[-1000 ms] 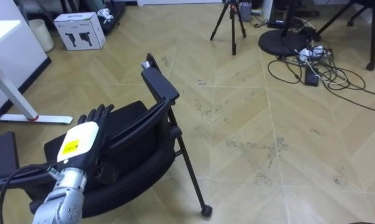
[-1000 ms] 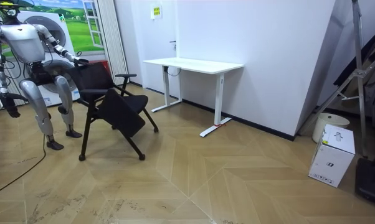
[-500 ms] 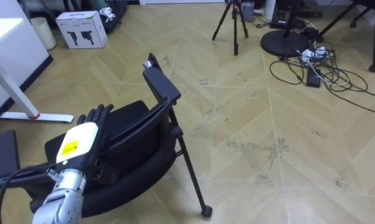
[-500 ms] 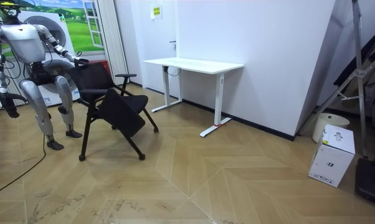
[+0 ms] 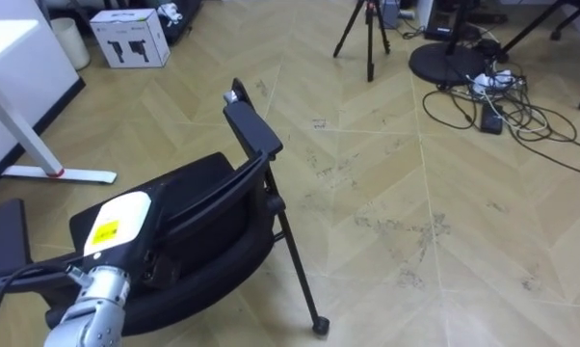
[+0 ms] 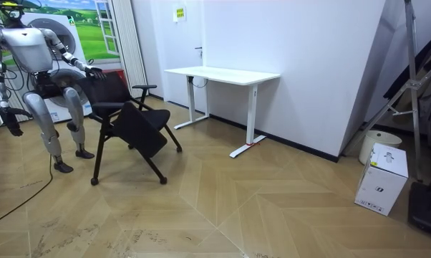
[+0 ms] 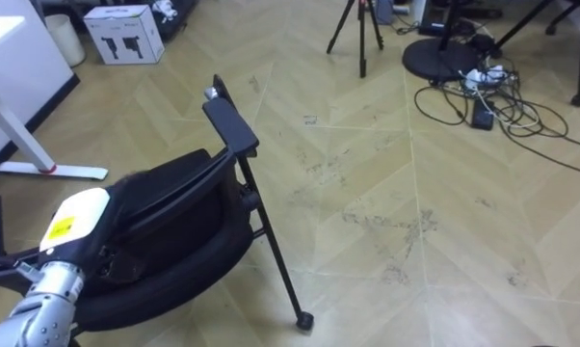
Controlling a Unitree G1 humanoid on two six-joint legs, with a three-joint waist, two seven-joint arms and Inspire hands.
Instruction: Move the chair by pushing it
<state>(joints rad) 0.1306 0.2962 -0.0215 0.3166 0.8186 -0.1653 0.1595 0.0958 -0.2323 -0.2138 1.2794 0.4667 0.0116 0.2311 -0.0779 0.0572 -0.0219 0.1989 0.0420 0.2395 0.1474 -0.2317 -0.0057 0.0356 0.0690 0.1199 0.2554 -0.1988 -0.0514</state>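
Against half a second ago, the whole eye view has slid a little, which is the camera's own shift; in the room view the chair (image 5: 203, 207) and the robot stand where they stood. The left hand (image 5: 117, 224) lies as before on the top of the backrest at the lower left of the frame, its glossy white back with a yellow sticker facing you; its dark front end now merges with the black backrest, so you cannot tell whether it is open or closed. The right hand (image 6: 13, 127) hangs low at the room view's left edge, its state unreadable. The chair is matte black, with a curved padded back, a flat oblong armrest pad (image 5: 252, 127) and thin tube legs ending in a small castor (image 5: 319, 327). It faces away from the robot, towards the white desk (image 5: 6, 53) at the upper left, and the pad's long axis runs that way too.
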